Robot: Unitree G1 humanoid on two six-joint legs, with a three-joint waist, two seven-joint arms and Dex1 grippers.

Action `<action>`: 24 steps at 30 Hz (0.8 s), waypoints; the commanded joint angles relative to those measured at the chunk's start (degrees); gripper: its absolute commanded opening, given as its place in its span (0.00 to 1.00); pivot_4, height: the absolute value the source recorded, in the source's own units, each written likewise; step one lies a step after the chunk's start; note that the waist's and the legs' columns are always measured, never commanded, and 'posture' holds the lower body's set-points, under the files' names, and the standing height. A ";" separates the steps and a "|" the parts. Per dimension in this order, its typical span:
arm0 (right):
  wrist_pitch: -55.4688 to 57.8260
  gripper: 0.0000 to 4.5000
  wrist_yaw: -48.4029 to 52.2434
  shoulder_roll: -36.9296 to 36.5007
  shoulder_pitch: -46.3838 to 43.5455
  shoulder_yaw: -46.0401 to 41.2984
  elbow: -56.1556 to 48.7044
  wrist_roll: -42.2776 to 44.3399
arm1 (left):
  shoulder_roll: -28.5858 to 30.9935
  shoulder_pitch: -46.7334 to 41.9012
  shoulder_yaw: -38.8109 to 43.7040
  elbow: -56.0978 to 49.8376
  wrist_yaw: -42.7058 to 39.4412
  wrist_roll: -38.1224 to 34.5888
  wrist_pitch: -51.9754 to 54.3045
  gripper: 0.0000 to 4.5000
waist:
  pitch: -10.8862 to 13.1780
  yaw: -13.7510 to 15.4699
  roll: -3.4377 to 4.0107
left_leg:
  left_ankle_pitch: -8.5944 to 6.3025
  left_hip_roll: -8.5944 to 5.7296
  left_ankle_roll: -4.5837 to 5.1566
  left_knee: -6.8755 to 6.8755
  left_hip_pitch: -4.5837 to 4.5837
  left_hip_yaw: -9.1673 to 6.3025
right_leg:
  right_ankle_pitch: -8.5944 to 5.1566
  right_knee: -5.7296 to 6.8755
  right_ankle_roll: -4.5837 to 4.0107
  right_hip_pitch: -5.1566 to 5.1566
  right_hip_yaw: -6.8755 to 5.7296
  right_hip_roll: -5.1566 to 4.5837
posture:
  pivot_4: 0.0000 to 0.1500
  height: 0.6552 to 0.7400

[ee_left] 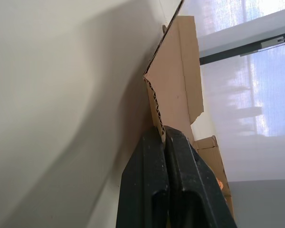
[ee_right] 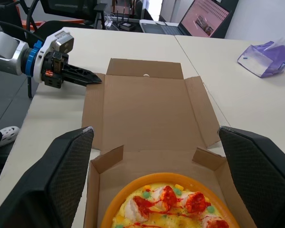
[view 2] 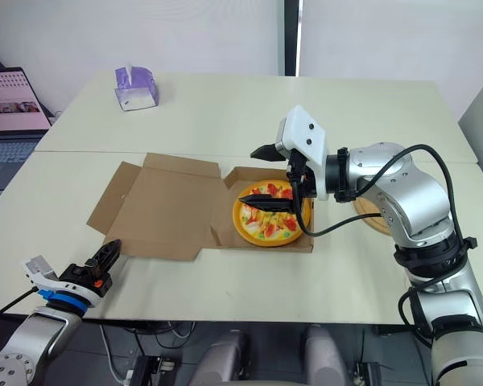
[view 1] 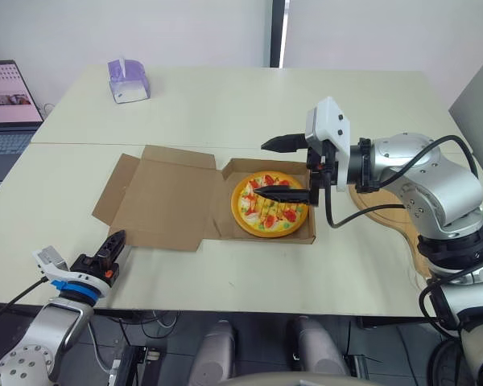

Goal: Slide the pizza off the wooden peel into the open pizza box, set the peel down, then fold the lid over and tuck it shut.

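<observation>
The orange-rimmed pizza (view 1: 270, 205) lies in the base of the cardboard box (view 1: 225, 173). The box's lid (view 1: 165, 197) lies open and flat toward my left. My right gripper (view 1: 259, 169) hovers open well above the pizza, holding nothing. The wooden peel (view 1: 386, 211) rests on the table behind my right forearm. My left gripper (view 1: 117, 239) is shut on the edge of the box's lid at the table's front left. Its tips (ee_left: 164, 135) sit at the lid's near corner (ee_left: 175, 85).
A purple tissue box (view 1: 127, 80) stands at the far left of the table. A laptop (view 1: 8, 100) sits on a separate surface beyond the left edge. A seam runs across the table behind the box.
</observation>
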 commanded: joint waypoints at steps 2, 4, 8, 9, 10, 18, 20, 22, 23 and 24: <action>-1.23 1.00 -0.36 -1.09 0.42 -2.33 -1.26 0.15 | 1.68 -0.51 0.93 -1.80 -0.03 2.01 -0.13 0.00 | 0.01 0.00 -0.02 | 0.00 0.00 0.00 0.00 -0.01 -0.02 | 0.00 0.00 0.00 0.00 -0.02 0.00 | 1.00 1.00; -1.56 1.00 -0.59 -1.69 1.21 -2.73 -0.95 -0.21 | 2.71 -1.23 1.14 -3.14 -0.68 2.70 -0.16 0.00 | 0.05 0.00 -0.09 | 0.00 0.00 0.00 0.00 -0.02 -0.03 | 0.00 -0.01 0.00 -0.01 -0.03 0.00 | 1.00 1.00; -3.98 1.00 -0.45 -3.98 3.81 -3.33 0.89 -2.30 | 6.19 -4.95 1.06 -5.00 -0.83 3.87 0.27 0.00 | 0.13 0.17 -0.24 | 0.00 -0.01 -0.01 0.00 -0.13 -0.07 | 0.00 -0.05 0.00 -0.05 -0.07 0.01 | 1.00 1.00; -5.00 1.00 -0.46 -4.59 4.29 -3.45 1.90 -2.99 | 7.19 -6.25 0.98 -5.20 -0.63 3.93 0.45 0.00 | 0.12 0.18 -0.26 | 0.00 -0.01 -0.02 0.00 -0.14 -0.10 | 0.00 -0.05 0.00 -0.05 -0.09 0.00 | 1.00 1.00; -6.07 0.96 -0.63 -4.89 4.42 -3.54 3.21 -3.69 | 8.19 -7.55 0.78 -5.12 -0.50 4.07 0.68 0.00 | 0.13 0.16 -0.25 | 0.00 -0.01 -0.02 0.01 -0.14 -0.08 | 0.00 -0.06 0.00 -0.05 -0.08 0.00 | 1.00 1.00; -23.89 0.41 -4.62 -3.83 -2.16 -0.71 26.25 -16.99 | 13.03 -15.45 -2.08 -3.18 -2.15 8.72 2.86 0.00 | 0.14 -0.42 -0.26 | -0.01 -0.01 -0.06 -0.02 -0.15 0.07 | 0.02 -0.05 0.01 -0.15 0.01 0.01 | 1.00 1.00; -28.18 0.25 -3.97 -3.40 -3.57 -0.23 31.48 -19.04 | 13.94 -17.26 -2.33 -2.73 -2.65 9.61 3.25 0.00 | 0.15 -0.64 -0.27 | 0.01 -0.02 -0.09 -0.05 -0.15 0.05 | 0.02 -0.05 0.01 -0.15 0.00 0.02 | 1.00 1.00; -32.15 0.10 -3.26 -2.96 -5.02 0.01 36.81 -21.00 | 15.80 -20.77 -2.77 -1.77 -3.20 10.82 3.86 0.00 | 0.17 -0.63 -0.32 | 0.01 -0.02 -0.10 -0.10 -0.16 0.02 | 0.02 -0.06 0.01 -0.15 -0.01 0.02 | 1.00 1.00; -33.89 0.02 -2.97 -2.67 -5.64 0.01 39.25 -21.76 | 16.91 -22.67 -3.21 -1.15 -3.72 11.86 4.15 0.00 | 0.20 -0.63 -0.37 | 0.01 -0.03 -0.10 -0.11 -0.16 0.00 | 0.02 -0.05 0.01 -0.15 -0.03 0.02 | 1.00 1.00; -35.38 0.01 -2.76 -2.47 -6.11 0.03 41.11 -22.45 | 17.89 -24.26 -3.73 -0.70 -4.45 12.94 4.50 0.00 | 0.21 -0.63 -0.37 | 0.01 -0.02 -0.10 -0.12 -0.21 -0.04 | 0.02 -0.06 0.01 -0.19 -0.05 0.03 | 1.00 1.00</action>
